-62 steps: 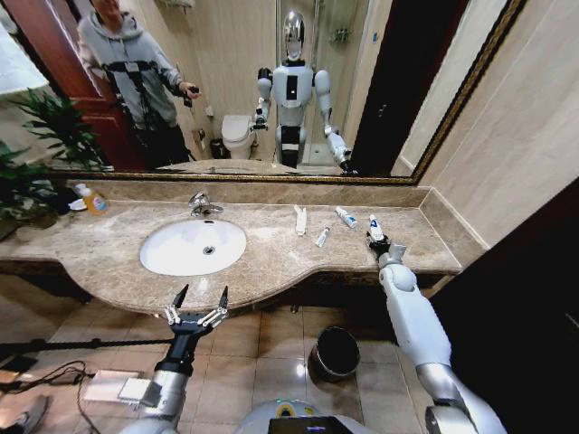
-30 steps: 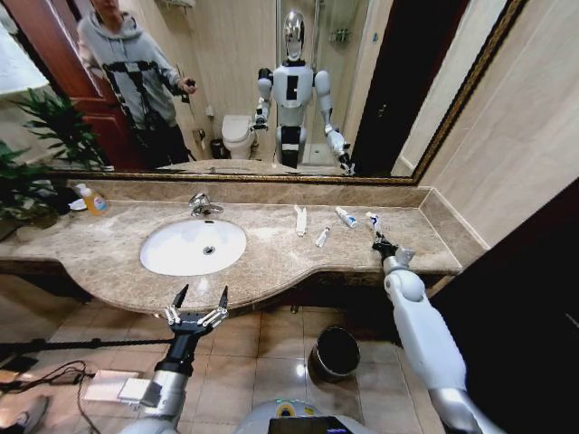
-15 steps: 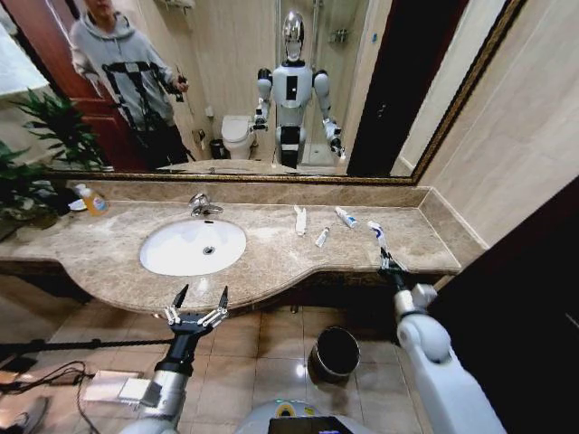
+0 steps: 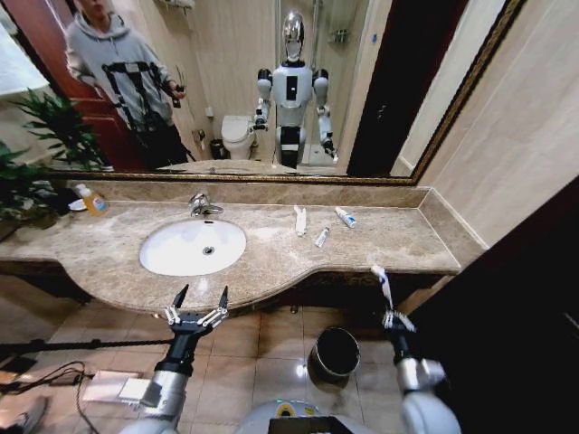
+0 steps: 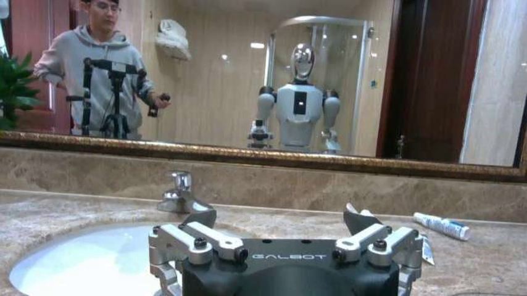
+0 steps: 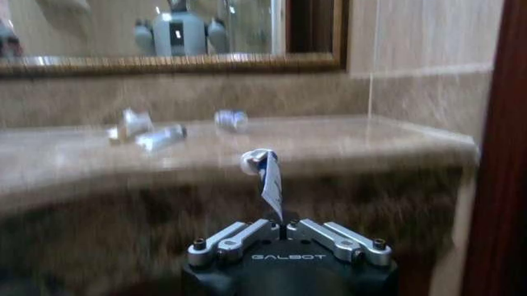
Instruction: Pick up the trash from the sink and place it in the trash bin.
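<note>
Four trash pieces: three on counter (image 4: pixel 315 237) (one flat packet (image 4: pixel 299 220)), one held; one bin (image 4: pixel 334 353).

My left gripper (image 5: pixel 280 231) housing: "GALBOT", white lettering.
My right gripper (image 6: pixel 282 226) housing: "GALBOT", white lettering.

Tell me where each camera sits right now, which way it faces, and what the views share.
Head view: high, looking down at the counter, sink and trash bin; both arms show.
Left wrist view: behind the open left gripper, facing sink and mirror.
Right wrist view: behind the right gripper, shut on a white tube, below the counter edge.
Shared: all three show the tubes left on the counter.
</note>
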{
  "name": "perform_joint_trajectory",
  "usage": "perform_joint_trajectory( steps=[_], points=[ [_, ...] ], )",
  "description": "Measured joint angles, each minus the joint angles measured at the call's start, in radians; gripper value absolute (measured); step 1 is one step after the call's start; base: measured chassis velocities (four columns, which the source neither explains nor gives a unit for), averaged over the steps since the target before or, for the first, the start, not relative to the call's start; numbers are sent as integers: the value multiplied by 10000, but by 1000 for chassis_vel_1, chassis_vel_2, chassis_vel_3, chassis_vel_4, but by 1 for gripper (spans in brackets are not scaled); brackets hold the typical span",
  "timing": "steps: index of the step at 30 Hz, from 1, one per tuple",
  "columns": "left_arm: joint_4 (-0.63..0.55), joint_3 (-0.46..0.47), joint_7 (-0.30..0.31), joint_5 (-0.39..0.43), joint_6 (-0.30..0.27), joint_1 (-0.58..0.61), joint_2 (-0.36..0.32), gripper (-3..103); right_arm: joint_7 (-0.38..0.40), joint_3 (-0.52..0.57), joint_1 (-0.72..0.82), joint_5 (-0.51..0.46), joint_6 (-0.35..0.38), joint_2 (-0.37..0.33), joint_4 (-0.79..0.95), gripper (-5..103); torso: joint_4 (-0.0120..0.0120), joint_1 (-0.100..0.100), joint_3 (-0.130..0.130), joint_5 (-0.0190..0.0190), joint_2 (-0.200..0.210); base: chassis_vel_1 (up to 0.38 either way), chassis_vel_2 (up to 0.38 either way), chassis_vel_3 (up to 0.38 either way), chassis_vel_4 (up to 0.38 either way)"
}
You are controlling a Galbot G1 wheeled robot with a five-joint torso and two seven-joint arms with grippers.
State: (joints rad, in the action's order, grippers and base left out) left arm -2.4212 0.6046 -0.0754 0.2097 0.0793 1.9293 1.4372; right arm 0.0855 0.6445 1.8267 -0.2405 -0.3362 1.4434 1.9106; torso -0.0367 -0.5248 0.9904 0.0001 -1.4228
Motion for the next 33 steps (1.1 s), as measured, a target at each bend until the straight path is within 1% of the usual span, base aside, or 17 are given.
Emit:
perform_joint_trajectory(
  steps=[2, 3, 6, 7, 9, 11, 12, 15, 17, 19, 21, 25, 26, 29, 30, 32, 33],
  points=[
    [0, 0, 0, 0, 0, 0, -1, 100, -279, 14, 75, -23, 148, -19, -428, 0, 0, 0, 0, -3, 0, 0, 0, 0, 0],
    [0, 0, 0, 0, 0, 0, -1, 100, -279, 14, 75, -23, 148, -19, -428, 0, 0, 0, 0, -3, 0, 0, 0, 0, 0],
    [0, 0, 0, 0, 0, 0, -1, 100, -921, -18, -224, -237, 881, -140, -1442, 0, 0, -1, 1, 0, 1, 0, 0, 0, 0],
    [0, 0, 0, 0, 0, 0, -1, 100, -921, -18, -224, -237, 881, -140, -1442, 0, 0, -1, 1, 0, 1, 0, 0, 0, 0],
    [0, 0, 0, 0, 0, 0, -1, 100, -1114, -133, -486, -313, 1146, -216, -2021, 0, -1, -1, 1, -2, 1, 0, 0, 0, 0],
    [0, 0, 1, -1, 0, 0, 0, 100, -1326, -336, -1150, -74, 1572, -213, -3215, 0, -1, -2, 2, -1, 1, 0, 0, 0, 0],
    [0, 0, 1, -1, 0, 0, 0, 100, -1326, -336, -1150, -74, 1572, -213, -3215, 0, -1, -2, 2, -1, 1, 0, 0, 0, 0],
    [0, 1, 3, 0, 0, 0, -1, 100, -1570, -506, -1955, 343, 2121, -219, -4510, 0, -1, -2, 2, 1, 2, 0, 0, 0, 0],
    [0, 0, -1, 0, 0, 0, 0, 100, -1627, -540, -2098, 435, 2211, -220, -4737, 0, 0, -2, 2, -1, 2, 0, 0, 0, 0],
    [0, 0, 1, 0, 0, 0, 0, 100, -1834, -626, -2659, 783, 2540, -212, -5585, 0, -2, -2, 2, 0, 2, 0, 0, 0, 0],
    [1, 0, 0, 0, 0, 0, -1, 100, -1874, -633, -2909, 977, 2599, -174, -5977, 0, -1, -2, 2, -4, 2, 0, 0, 0, 0],
    [0, 0, 1, 0, 0, 0, 0, 100, -1814, -641, -3840, 1720, 2591, 54, -7598, 0, -2, -3, 2, -2, 2, 0, 0, 0, 0],
    [0, 0, 1, 0, 0, 0, 0, 100, -1814, -641, -3840, 1720, 2591, 54, -7598, 0, -2, -3, 2, -2, 2, 0, 0, 0, 0],
    [0, 1, 2, 0, 0, 0, 0, 100, -1832, -667, -4474, 1834, 2582, 122, -8745, 0, -3, -2, 2, 0, 2, 0, 0, 0, 0],
    [0, 1, 2, 0, 0, 0, 0, 100, -1832, -667, -4474, 1834, 2582, 122, -8745, 0, -3, -2, 2, 0, 2, 0, 0, 0, 0],
    [1, 0, 0, 0, 0, 0, -1, 100, -1858, -658, -4985, 1872, 2494, 166, -9654, 0, 0, -2, 2, 0, 2, 0, 0, 0, 0],
    [1, 0, 0, 0, 0, 0, -1, 100, -1858, -658, -4985, 1872, 2494, 166, -9654, 0, 0, -2, 2, 0, 2, 0, 0, 0, 0]
  ],
)
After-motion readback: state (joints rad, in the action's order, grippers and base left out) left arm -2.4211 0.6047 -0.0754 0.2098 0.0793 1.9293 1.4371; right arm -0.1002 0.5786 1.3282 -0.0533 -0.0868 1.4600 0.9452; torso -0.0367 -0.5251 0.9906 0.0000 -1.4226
